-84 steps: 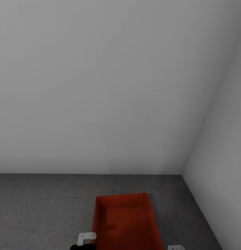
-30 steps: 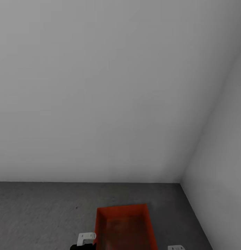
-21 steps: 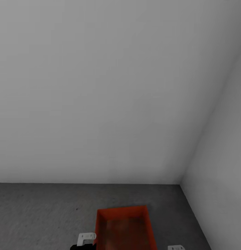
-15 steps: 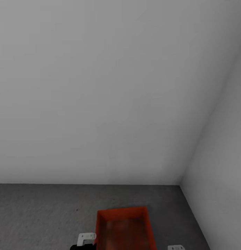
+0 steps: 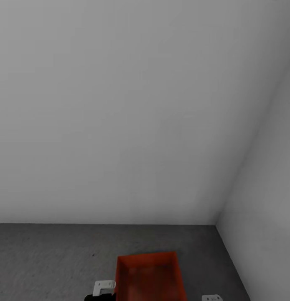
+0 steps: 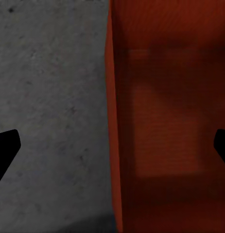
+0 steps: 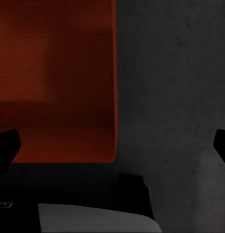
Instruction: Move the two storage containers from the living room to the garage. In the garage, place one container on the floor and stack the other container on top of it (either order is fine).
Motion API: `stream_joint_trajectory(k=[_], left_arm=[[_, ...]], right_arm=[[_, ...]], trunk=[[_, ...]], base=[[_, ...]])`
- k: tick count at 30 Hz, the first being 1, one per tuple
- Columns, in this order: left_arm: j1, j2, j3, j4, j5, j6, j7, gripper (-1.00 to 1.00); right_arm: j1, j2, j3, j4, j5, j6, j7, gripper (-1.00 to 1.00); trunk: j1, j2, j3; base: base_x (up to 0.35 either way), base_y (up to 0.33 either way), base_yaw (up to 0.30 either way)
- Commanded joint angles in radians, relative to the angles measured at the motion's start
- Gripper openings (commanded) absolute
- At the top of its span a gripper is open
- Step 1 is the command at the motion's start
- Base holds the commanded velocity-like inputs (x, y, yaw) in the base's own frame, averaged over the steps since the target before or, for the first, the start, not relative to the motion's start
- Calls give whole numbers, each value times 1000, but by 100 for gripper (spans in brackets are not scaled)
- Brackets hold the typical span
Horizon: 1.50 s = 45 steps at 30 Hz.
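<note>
An orange-red storage container [image 5: 147,278] sits at the bottom of the head view, open side up, on the dark grey speckled floor [image 5: 49,259] of the garage. It is near the corner where two plain pale grey walls [image 5: 120,108] meet. A white part of the left arm [image 5: 104,286] shows just beside the container's left side, and a small white part of the right arm [image 5: 212,298] shows at the bottom edge, a little apart from its right side. In the left wrist view, the left hand [image 6: 112,148] is wide open, with its two dark fingertips [image 6: 5,148] far apart at the picture's edges. The container's thin ribbed wall [image 6: 112,121] lies between them, with grey floor on one side and the red inside on the other (the hand is not touching it, as far as can be seen). In the right wrist view, the right hand [image 7: 112,143] is wide open too, holding nothing, and the container's corner [image 7: 110,145] lies between its fingertips [image 7: 6,145]. A grey and black robot part [image 7: 93,216] shows below.
</note>
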Motion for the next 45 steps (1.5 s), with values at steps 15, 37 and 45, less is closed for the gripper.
stream_joint_trajectory(k=[15, 37, 45], left_arm=[[-1, 2, -8, 4, 12, -5, 5, 100], [0, -3, -6, 8, 11, -5, 7, 100], [3, -1, -7, 9, 10, -6, 6, 100]], right_arm=[[0, 3, 4, -2, -1, 5, 1, 100], [0, 14, 8, 10, -2, -23, -14, 100], [1, 15, 9, 19, -3, -117, -14, 100]], trunk=[[-58, 105, 46], [-142, 259, 115], [-173, 315, 140]], base=[[0, 0, 0], [0, 0, 0], [0, 0, 0]])
